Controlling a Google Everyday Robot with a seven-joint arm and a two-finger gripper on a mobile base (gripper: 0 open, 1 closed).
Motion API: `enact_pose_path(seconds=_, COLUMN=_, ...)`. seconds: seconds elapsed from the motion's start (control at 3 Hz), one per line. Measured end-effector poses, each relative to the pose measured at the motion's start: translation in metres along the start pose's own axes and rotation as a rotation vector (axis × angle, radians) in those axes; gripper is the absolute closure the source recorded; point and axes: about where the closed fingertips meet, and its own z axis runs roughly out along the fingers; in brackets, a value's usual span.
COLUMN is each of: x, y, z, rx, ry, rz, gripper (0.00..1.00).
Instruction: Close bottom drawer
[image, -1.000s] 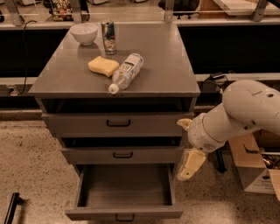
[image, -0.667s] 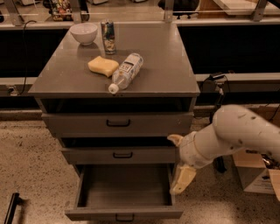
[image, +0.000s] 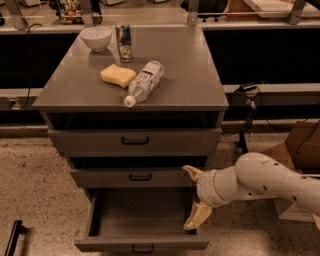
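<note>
1. While the bottom drawer (image: 115, 244) stands pulled well out toward the camera, the task is not yet done. Its shallow front panel with the small black handle (image: 142, 248) sits nearest, at the lower edge of the view, well forward of the two fronts above.
2. Gripper (image: 186, 197) hangs at the drawer's right side, just behind the front panel and below the middle drawer (image: 100, 177). The white arm (image: 265, 182) reaches in from the right.
3. Fingers (image: 197, 216) are spread wide, one up and one down, with nothing between them. The lower one overlaps the drawer's right wall. Whether it touches cannot be told.
4. Judgement: approach stage only. No push on the front panel is evident. What is left is to get the gripper against the front and drive the drawer fully in.
5. Middle drawer and top drawer (image: 100, 142) both look partly open, handles centred.
6. Farther back, the cabinet top (image: 190, 75) carries a water bottle (image: 145, 81) lying on its side, a yellow sponge (image: 118, 75) just beside it, then a can (image: 124, 42) and a white bowl (image: 96, 37) at the rear.
</note>
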Motion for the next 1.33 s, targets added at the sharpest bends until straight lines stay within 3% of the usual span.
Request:
enact_pose_path(seconds=0.33, x=0.001, y=-0.002, z=0.012, rx=-0.025, ry=0.006, rz=-0.009, gripper=0.00)
enact_pose_path(seconds=0.67, x=0.011, y=0.009, z=0.070, rx=-0.076, ry=-0.028, rz=-0.065, gripper=0.00)
enact_pose_path(seconds=1.0, x=0.029, y=0.033, z=0.138, rx=-0.072, ry=-0.105, rz=-0.117, gripper=0.00)
enact_pose_path(seconds=1.33, x=0.051, y=0.050, z=0.185, rx=-0.036, ry=-0.170, rz=-0.134, gripper=0.00)
